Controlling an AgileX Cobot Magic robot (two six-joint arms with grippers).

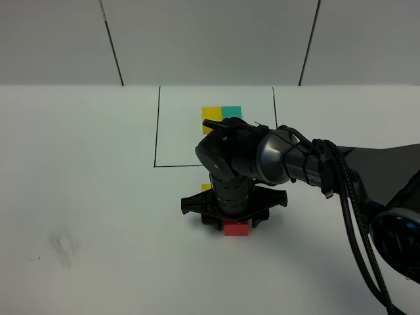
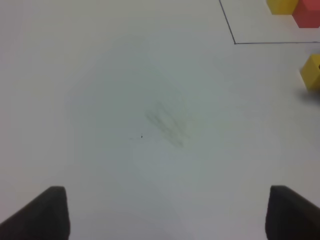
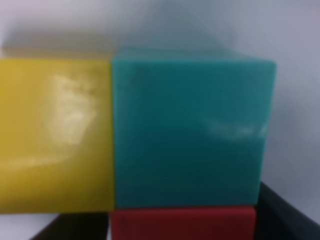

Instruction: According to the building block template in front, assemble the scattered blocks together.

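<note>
The right gripper (image 1: 235,220) is hiding most of the glossy plastic cubes, its grip unclear: red (image 1: 236,228), yellow (image 3: 55,135), teal (image 3: 190,130); the left gripper (image 2: 165,212) is gaping empty.

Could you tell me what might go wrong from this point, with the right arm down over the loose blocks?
1. In the right wrist view the yellow block, teal block and red block sit packed right at the right gripper; withdrawing could drag them apart.
2. From above, the arm hides the teal block and most of the yellow, so misalignment could go unnoticed.
3. The arm also covers part of the template, making comparison harder.
</note>
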